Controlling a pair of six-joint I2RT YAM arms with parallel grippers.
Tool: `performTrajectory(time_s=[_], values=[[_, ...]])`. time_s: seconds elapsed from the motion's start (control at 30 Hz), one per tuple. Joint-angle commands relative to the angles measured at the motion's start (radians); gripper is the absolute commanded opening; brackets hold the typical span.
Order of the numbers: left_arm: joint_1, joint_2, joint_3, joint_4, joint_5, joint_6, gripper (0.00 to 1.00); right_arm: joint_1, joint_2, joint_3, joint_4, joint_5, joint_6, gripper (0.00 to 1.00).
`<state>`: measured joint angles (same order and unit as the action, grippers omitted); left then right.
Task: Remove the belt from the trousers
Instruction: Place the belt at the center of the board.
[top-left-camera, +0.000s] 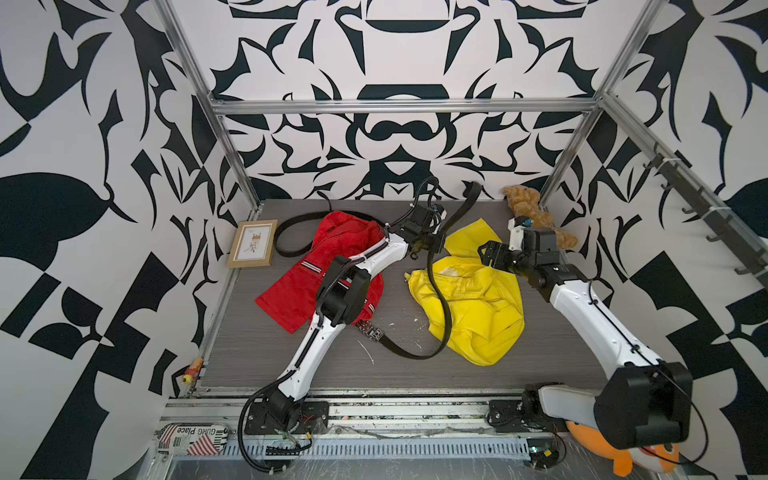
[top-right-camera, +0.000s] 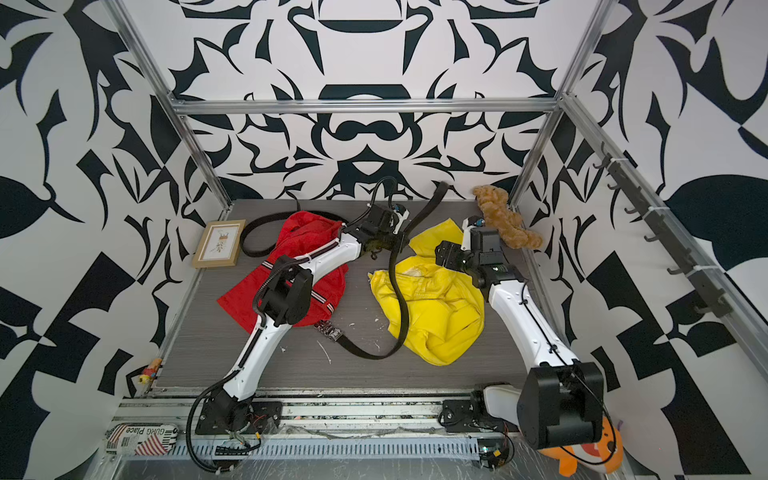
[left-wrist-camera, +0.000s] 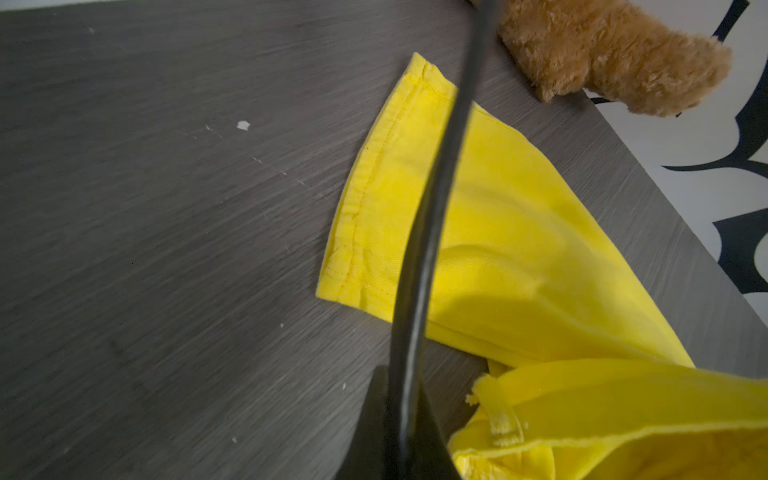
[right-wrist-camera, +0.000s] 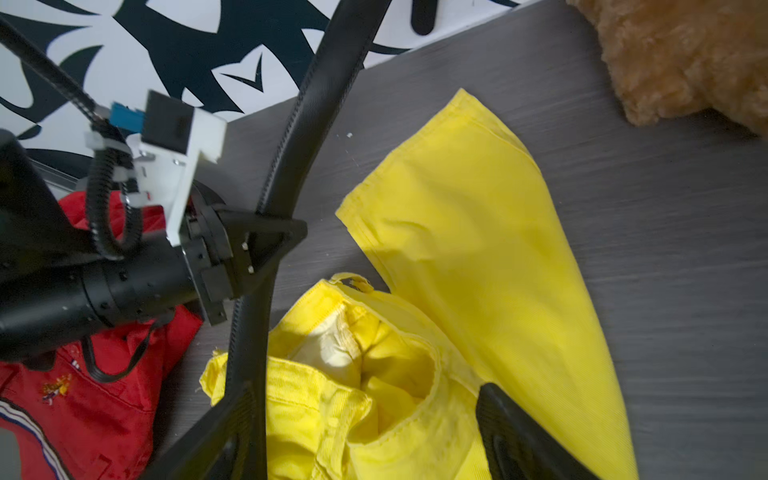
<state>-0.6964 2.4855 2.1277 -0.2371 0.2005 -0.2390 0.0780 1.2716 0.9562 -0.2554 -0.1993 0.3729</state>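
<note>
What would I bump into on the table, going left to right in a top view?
Picture frame → red trousers → yellow trousers → teddy.

Grey wood-grain bench (top-left-camera: 249, 332); red trousers (top-left-camera: 291, 291) with red-white-black striped trim; plain yellow trousers (top-left-camera: 478, 324); black belt (left-wrist-camera: 417, 270); tan plush bear (top-left-camera: 523, 199); black-and-white patterned walls (top-left-camera: 395, 137).

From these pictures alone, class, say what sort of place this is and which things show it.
Probably a robot lab test cell, not a home: an aluminium frame and black-and-white patterned walls enclose a grey table, and a left arm and right arm are mounted along its front.
</note>
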Motion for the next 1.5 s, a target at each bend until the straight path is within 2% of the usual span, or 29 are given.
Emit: performTrajectory(time_s=[0.0,0.1,0.23,0.33,0.53,0.7,0.8,0.93,1.1,1.2,1.23,1.3,1.33,1.4,1.47], values=[[-0.009,-0.086,-0.043,0.062,0.037,-0.005,0.0,-0.003,0.055,0.051,0.074,-0.04,0.026,0.88],[-0.009,-0.1,-0.093,0.049,0.029,-0.001,0.0,-0.004,0.037,0.052,0.06,0.021,0.019,0.88],[-0.009,-0.131,-0.228,0.096,0.021,-0.026,0.0,-0.004,-0.009,0.05,0.018,0.08,-0.016,0.89],[-0.02,-0.132,-0.268,0.088,0.06,-0.002,0.0,-0.012,-0.03,0.039,-0.012,0.099,-0.037,0.89],[-0.137,-0.125,-0.271,-0.047,0.092,0.262,0.0,-0.031,-0.057,-0.014,-0.028,0.118,-0.042,0.9],[-0.252,-0.189,-0.375,0.024,-0.068,0.421,0.0,-0.041,-0.049,-0.025,-0.035,0.123,-0.035,0.9],[-0.289,-0.227,-0.427,0.083,-0.151,0.483,0.0,-0.046,-0.048,-0.021,-0.053,0.145,-0.037,0.9],[-0.29,-0.23,-0.444,0.097,-0.198,0.532,0.0,-0.069,-0.026,-0.006,-0.069,0.189,-0.04,0.9],[-0.272,-0.203,-0.44,0.138,-0.318,0.571,0.01,-0.092,0.144,0.099,-0.101,0.231,-0.084,0.9],[-0.256,-0.173,-0.38,0.107,-0.342,0.586,0.2,-0.092,0.177,0.11,-0.114,0.226,-0.065,0.89],[-0.254,-0.169,-0.362,0.095,-0.351,0.589,0.31,-0.092,0.165,0.098,-0.117,0.228,-0.049,0.88],[-0.253,-0.181,-0.355,0.089,-0.376,0.593,0.65,-0.093,0.112,0.039,-0.123,0.232,-0.006,0.85],[-0.253,-0.197,-0.366,0.096,-0.389,0.59,0.76,-0.092,0.077,0.011,-0.131,0.234,0.01,0.84],[-0.253,-0.261,-0.425,0.133,-0.401,0.577,0.91,-0.093,-0.015,-0.054,-0.171,0.232,0.04,0.82],[-0.253,-0.335,-0.491,0.177,-0.397,0.568,1.0,-0.092,-0.106,-0.107,-0.201,0.196,0.081,0.79]])
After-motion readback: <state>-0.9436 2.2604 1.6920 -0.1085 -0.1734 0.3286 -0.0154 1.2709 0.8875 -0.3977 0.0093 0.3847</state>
